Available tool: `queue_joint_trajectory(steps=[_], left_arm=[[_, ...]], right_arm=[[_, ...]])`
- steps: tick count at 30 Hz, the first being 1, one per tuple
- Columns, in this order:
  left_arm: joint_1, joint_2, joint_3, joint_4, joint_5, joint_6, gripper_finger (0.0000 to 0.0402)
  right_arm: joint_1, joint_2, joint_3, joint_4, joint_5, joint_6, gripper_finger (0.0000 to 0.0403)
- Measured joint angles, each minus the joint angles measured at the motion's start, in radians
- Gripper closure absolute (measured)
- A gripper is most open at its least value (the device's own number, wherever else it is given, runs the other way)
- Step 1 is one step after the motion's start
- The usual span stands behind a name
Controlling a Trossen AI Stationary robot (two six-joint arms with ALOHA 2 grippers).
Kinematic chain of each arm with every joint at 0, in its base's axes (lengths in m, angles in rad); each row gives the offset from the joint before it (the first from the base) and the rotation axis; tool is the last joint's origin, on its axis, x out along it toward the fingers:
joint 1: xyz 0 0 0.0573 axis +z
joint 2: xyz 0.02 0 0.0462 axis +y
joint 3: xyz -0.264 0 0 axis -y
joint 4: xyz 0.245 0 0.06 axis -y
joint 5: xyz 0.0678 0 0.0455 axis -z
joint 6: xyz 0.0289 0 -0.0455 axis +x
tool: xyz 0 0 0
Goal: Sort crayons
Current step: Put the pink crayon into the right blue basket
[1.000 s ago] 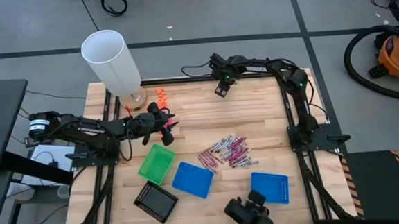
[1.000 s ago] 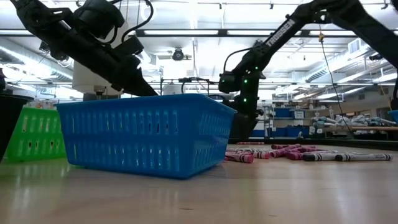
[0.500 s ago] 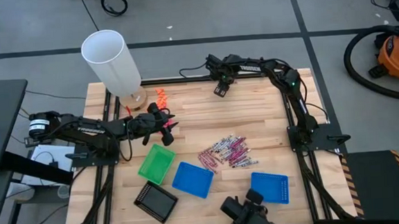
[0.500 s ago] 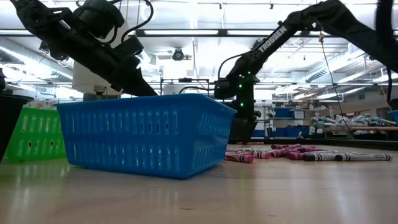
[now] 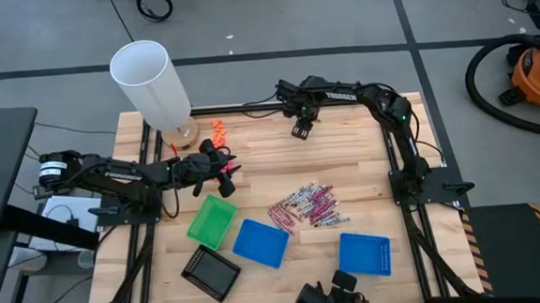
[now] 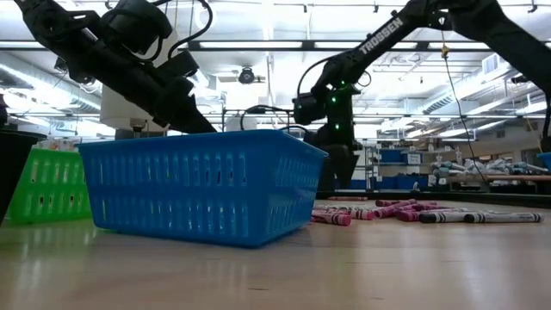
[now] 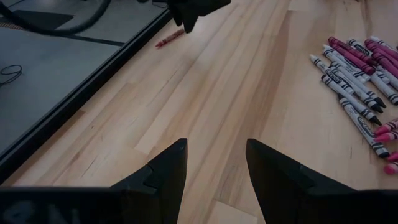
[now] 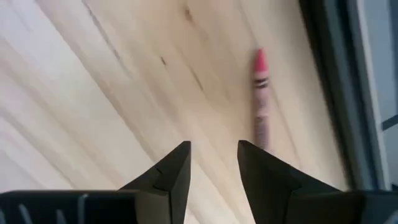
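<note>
A pile of pinkish-red, maroon and silvery-grey crayons (image 5: 306,206) lies flat on the wooden table right of centre; it also shows in the left wrist view (image 7: 360,68) and the low view (image 6: 413,211). One pinkish-red crayon (image 8: 260,99) lies alone by the table's far edge (image 7: 169,38). My right gripper (image 8: 213,149) hangs open above the table beside that crayon, pointing steeply down, at the far edge (image 5: 300,128). My left gripper (image 7: 216,149) stands open and empty over the table's left part (image 5: 224,170), aimed toward the pile.
A green tray (image 5: 211,221), a blue tray (image 5: 261,242), a second blue tray (image 5: 365,254) and a black tray (image 5: 212,272) stand along the near side. A white cylinder (image 5: 153,83) and orange bits (image 5: 219,129) are at the far left.
My right gripper has risen a little near the far edge, shifted slightly toward the table's near side, and tipped to point more steeply down. Its fingers have stayed apart.
</note>
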Motion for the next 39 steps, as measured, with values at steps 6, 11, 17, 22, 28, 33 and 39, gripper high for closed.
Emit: queue_joint_trajectory(steps=[6, 11, 17, 22, 28, 33, 39], left_arm=[[0.0, 0.0, 0.0, 0.0, 0.0, 0.0, 0.0225], [0.0, 0.0, 0.0, 0.0, 0.0, -0.001, 0.0225], [0.0, 0.0, 0.0, 0.0, 0.0, -0.002, 0.0225], [0.0, 0.0, 0.0, 0.0, 0.0, -0.007, 0.0225], [0.0, 0.0, 0.0, 0.0, 0.009, -0.007, 0.0225], [0.0, 0.0, 0.0, -0.001, 0.016, -0.014, 0.0225], [0.0, 0.0, 0.0, -0.009, 0.06, -0.027, 0.0225]], right_arm=[[-0.027, -0.008, -0.012, 0.021, 0.012, -0.003, 0.0265], [-0.055, -0.007, -0.055, 0.055, 0.016, -0.004, 0.0272], [-0.072, -0.007, -0.126, 0.103, -0.044, -0.004, 0.0273], [-0.071, -0.014, -0.167, 0.126, -0.051, -0.004, 0.0281], [-0.06, -0.014, -0.171, 0.118, -0.063, -0.006, 0.0342], [-0.05, -0.013, -0.171, 0.11, -0.063, -0.023, 0.0386], [-0.029, -0.005, -0.134, 0.047, -0.058, -0.023, 0.0373]])
